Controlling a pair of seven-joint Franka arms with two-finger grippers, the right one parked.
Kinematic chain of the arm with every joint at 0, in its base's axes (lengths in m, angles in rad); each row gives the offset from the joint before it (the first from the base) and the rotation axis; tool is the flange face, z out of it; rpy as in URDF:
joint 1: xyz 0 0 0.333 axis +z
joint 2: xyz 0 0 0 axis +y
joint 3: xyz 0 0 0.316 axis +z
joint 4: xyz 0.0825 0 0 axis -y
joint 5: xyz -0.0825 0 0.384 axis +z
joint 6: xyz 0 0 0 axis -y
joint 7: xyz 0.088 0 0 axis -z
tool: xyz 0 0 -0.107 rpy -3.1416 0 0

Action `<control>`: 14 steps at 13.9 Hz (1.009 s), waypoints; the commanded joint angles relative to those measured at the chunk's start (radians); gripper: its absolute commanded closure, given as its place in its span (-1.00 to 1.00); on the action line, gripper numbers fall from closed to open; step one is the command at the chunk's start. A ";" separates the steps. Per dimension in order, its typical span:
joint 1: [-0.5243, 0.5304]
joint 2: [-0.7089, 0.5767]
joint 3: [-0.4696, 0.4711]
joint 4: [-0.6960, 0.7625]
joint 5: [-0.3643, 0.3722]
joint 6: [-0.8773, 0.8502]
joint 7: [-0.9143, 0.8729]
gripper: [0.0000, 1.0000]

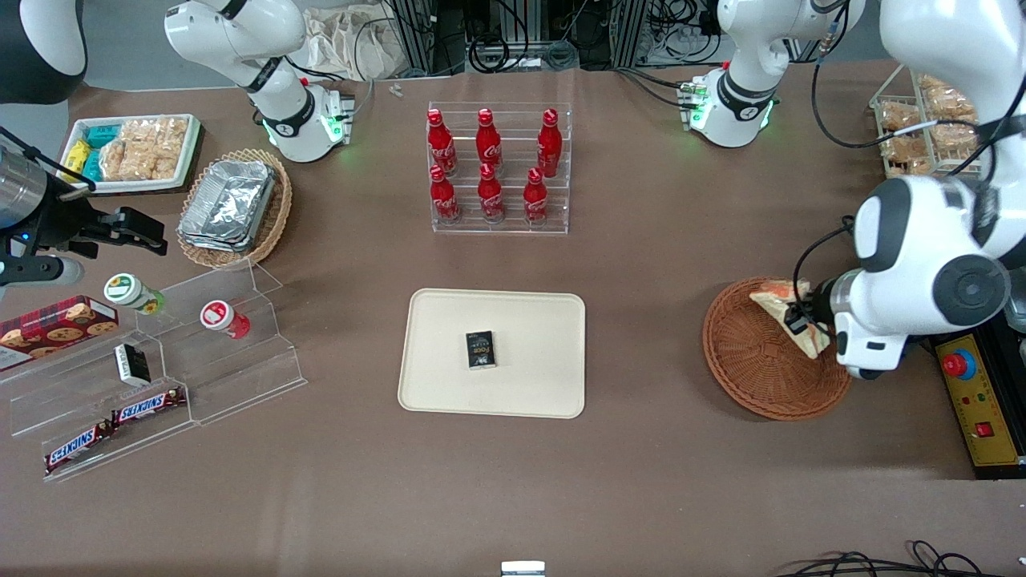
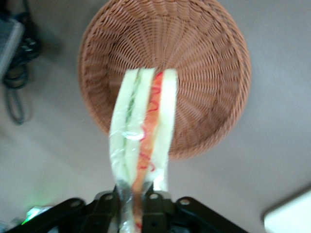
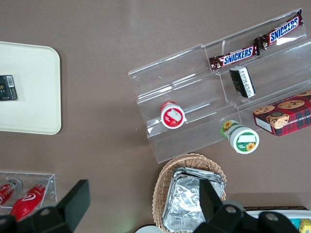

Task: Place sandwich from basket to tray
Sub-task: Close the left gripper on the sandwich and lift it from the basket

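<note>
The gripper is clamped on the sandwich, seemingly lifted just above the basket. Arm hides only part of the wedge from the front. The tray sits well apart.

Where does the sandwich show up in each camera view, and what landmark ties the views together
Front view: sandwich over the basket, at the gripper.
Left wrist view: sandwich clamped edge-on in the gripper, above the basket.
Right wrist view: not in it.
Shared landmark: the basket; the tray links front and right wrist.
</note>
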 commanded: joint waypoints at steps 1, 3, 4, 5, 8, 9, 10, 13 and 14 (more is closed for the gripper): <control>-0.007 0.011 -0.033 0.112 0.015 -0.116 0.042 1.00; -0.009 -0.012 -0.058 0.115 0.016 -0.119 0.047 1.00; -0.009 -0.020 -0.059 0.113 0.015 -0.120 0.073 1.00; -0.010 -0.023 -0.062 0.113 0.013 -0.122 0.100 1.00; -0.021 -0.020 -0.087 0.115 0.016 -0.123 0.140 1.00; -0.024 -0.015 -0.087 0.110 0.016 -0.125 0.187 0.92; -0.024 -0.012 -0.087 0.110 0.018 -0.125 0.229 0.86; -0.024 -0.020 -0.096 0.115 0.018 -0.125 0.292 1.00; -0.024 -0.023 -0.110 0.115 0.019 -0.125 0.301 1.00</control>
